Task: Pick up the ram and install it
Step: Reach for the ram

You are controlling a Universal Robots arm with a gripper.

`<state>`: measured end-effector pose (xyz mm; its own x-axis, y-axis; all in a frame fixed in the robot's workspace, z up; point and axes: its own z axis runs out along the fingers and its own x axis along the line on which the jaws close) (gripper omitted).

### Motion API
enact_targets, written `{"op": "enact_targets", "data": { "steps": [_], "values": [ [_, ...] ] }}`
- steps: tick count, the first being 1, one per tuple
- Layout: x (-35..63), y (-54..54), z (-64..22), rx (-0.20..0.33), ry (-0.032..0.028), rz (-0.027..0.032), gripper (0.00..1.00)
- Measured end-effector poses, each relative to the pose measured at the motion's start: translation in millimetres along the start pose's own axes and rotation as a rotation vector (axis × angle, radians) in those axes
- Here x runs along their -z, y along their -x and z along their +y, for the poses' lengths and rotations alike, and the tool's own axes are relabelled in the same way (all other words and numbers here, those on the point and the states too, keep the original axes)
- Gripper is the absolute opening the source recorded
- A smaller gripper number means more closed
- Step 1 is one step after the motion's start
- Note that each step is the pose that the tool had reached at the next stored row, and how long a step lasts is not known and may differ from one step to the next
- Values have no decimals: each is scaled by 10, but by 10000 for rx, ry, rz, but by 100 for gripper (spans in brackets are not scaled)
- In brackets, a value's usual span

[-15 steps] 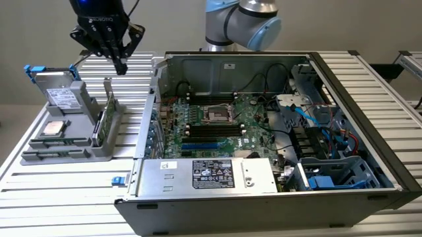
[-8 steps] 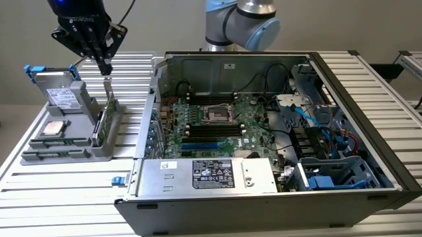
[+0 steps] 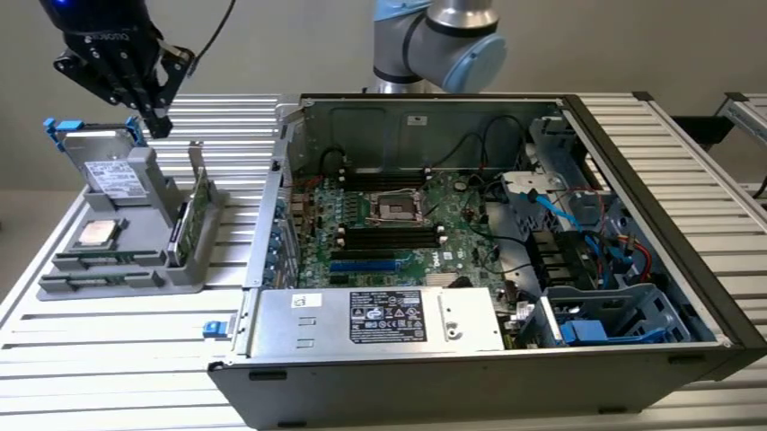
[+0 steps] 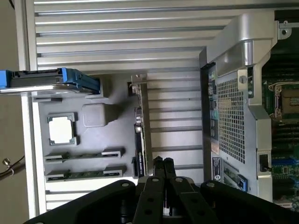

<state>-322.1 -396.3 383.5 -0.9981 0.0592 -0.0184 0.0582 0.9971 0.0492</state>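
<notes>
Closest to the wrist camera, the gripper (image 4: 162, 162) has its two black fingers pressed together, pinching nothing. Just past its tips, the upright expansion card (image 4: 140, 126) stands along one edge of the grey parts holder (image 4: 88, 138). The ram (image 4: 84, 175) lies in a slot of that holder near the CPU (image 4: 61, 129), apart from the gripper. Beyond them sits the hard drive in its blue caddy (image 4: 51, 80).

The wrist view also catches the perforated rear panel (image 4: 231, 116) of the computer case (image 3: 504, 382). In the exterior view, the gripper hangs above the holder's far end. The open case lies to that view's right, with the motherboard's black memory slots (image 3: 383, 235) visible inside.
</notes>
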Motion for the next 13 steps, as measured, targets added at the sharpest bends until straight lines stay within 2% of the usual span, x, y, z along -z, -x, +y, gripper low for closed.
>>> {"op": "enact_targets", "data": {
  "steps": [9,13],
  "values": [
    [-11,-409,-25,11,10,45,10],
    [-24,-570,-36,22,32,80,10]
  ]
}}
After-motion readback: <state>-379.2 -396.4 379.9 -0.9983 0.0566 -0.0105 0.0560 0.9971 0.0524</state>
